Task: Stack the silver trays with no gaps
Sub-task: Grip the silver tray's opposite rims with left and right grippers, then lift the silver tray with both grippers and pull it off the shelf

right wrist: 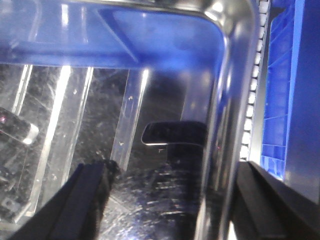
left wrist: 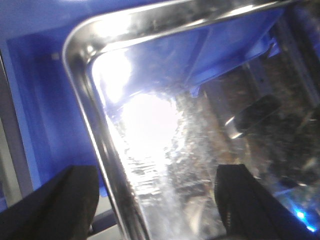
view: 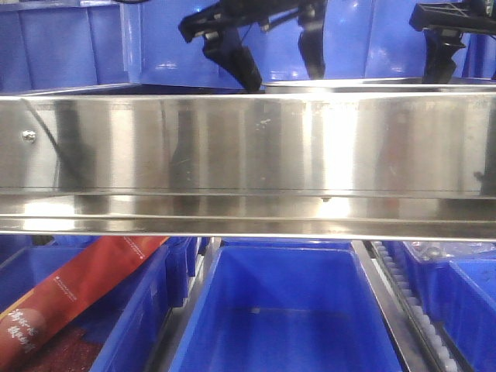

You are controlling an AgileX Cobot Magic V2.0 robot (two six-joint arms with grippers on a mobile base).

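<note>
Steel silver tray [left wrist: 75, 55] sits, seemingly, inside a blue bin [left wrist: 35, 90], corner at 11 o'clock; my left end effector [left wrist: 156, 175] and right end effector [right wrist: 172, 170] straddle opposite rims, released, for level lifting.

One silver tray [view: 372, 81], one steel rail [view: 248, 147], two grippers [view: 277, 62] [view: 442, 58], three blue bins [view: 287, 302] (others cropped).

red packet [view: 70, 291] bears white characters, too blurred to read.
</note>
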